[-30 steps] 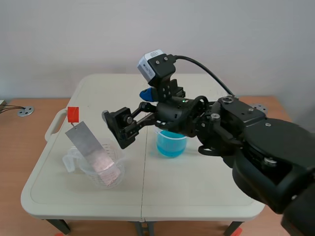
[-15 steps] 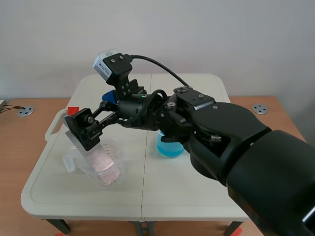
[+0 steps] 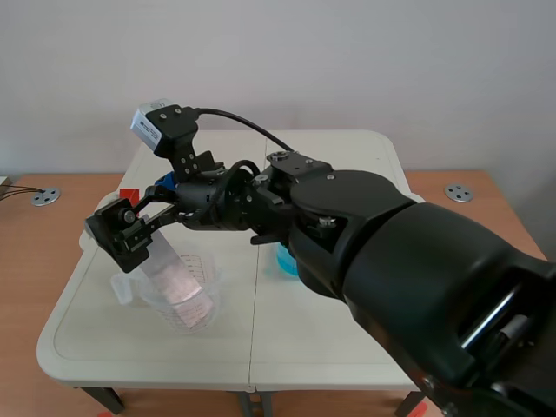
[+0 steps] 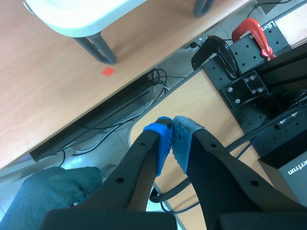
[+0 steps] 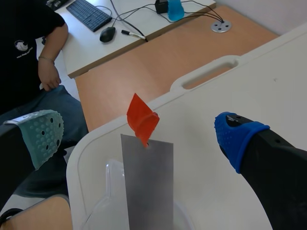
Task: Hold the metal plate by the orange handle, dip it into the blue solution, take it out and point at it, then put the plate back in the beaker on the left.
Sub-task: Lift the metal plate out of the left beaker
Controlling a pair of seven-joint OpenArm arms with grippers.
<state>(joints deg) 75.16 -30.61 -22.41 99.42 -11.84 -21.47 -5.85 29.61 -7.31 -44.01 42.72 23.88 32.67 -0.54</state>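
— Which way does the metal plate run?

— Its long axis stands steep and a little tilted. The lower end sits down in the clear beaker. The upper end, with the orange handle, rises toward the right gripper.

— Does that gripper have it?

— No. Its fingers are spread wide, with the grey-green pad on one side and the blue pad on the other. The handle stands in the gap between them, about midway, and touches neither. The flat face of the plate is turned toward the gripper.

— And the left gripper?

— Its two pads are pressed together with nothing between them. It hangs off the table, and ahead of it are floor, cables and a table leg. It shows only in its own wrist view.

— What can't you make out?

— In the right wrist view the plate's lower end and most of the beaker are cut off under the gripper. From the scene view the near finger covers the plate's top, so only a corner of the handle shows. The blue solution is a sliver behind the right arm, well back from the fingers. Past the grey-green pad, beyond the edge of the white table, a person sits partly out of frame, with one hand and a dark sleeve showing. A keyboard lies on a desk farther off.
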